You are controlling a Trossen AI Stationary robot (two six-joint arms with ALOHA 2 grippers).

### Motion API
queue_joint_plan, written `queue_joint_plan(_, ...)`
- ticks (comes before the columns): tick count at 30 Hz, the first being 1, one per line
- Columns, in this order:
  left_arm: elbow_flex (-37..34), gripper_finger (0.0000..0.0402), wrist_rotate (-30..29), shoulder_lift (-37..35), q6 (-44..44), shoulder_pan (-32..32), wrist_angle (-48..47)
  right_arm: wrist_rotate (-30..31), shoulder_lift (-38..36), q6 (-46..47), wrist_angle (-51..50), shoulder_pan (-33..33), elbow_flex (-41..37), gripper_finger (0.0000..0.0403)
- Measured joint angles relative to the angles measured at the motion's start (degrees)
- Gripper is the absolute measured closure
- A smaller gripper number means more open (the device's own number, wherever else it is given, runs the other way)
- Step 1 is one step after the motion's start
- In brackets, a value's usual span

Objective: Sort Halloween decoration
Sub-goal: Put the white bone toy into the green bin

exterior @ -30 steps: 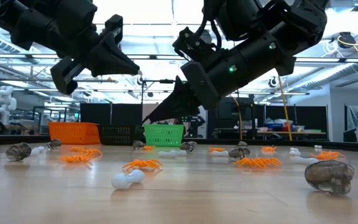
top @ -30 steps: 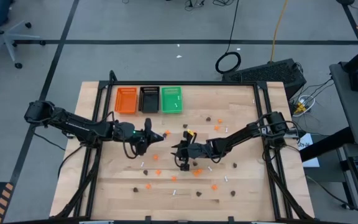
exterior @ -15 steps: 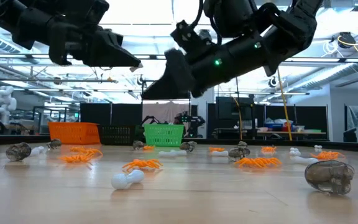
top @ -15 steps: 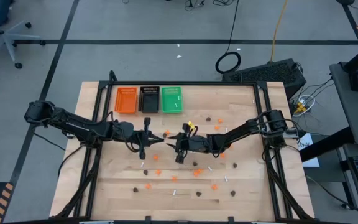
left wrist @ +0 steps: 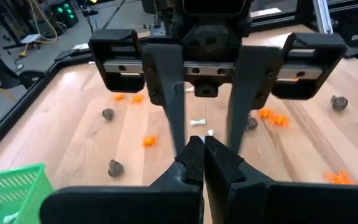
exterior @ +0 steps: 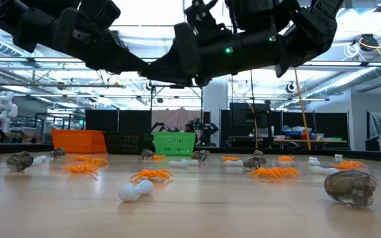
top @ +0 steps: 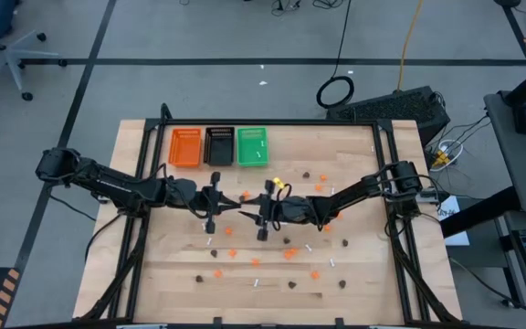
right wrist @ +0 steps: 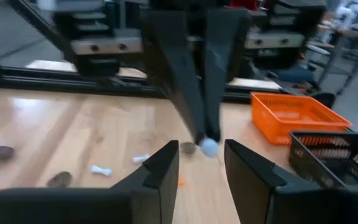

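From my left wrist camera, my left claw (left wrist: 202,155) is clenched on a small white piece at its tips. My right claw (right wrist: 201,155) faces it above the middle of the surface (top: 354,274), fingers parted; I can't tell if it holds anything. Halloween decoration (exterior: 152,175) lies scattered below. Farther back sit the orange tray (top: 186,146), black tray (top: 218,144) and green tray (top: 251,145).

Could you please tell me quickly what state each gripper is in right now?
Left gripper: closed, pinching a small white stick at its tips.
Right gripper: open, holding nothing.
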Motion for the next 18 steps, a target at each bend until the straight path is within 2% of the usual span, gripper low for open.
queue_joint_plan(8,0.0,0.0401,1.3,0.0,0.0,0.0,1.4,-0.1,0.0,-1.0,-0.2,-0.1,0.4,0.0293)
queue_joint_plan(18,0.0,0.0401,1.4,0.7,-0.2,0.0,1.4,-0.1,0.0,-2.5,-0.4,-0.1,0.4,0.0364)
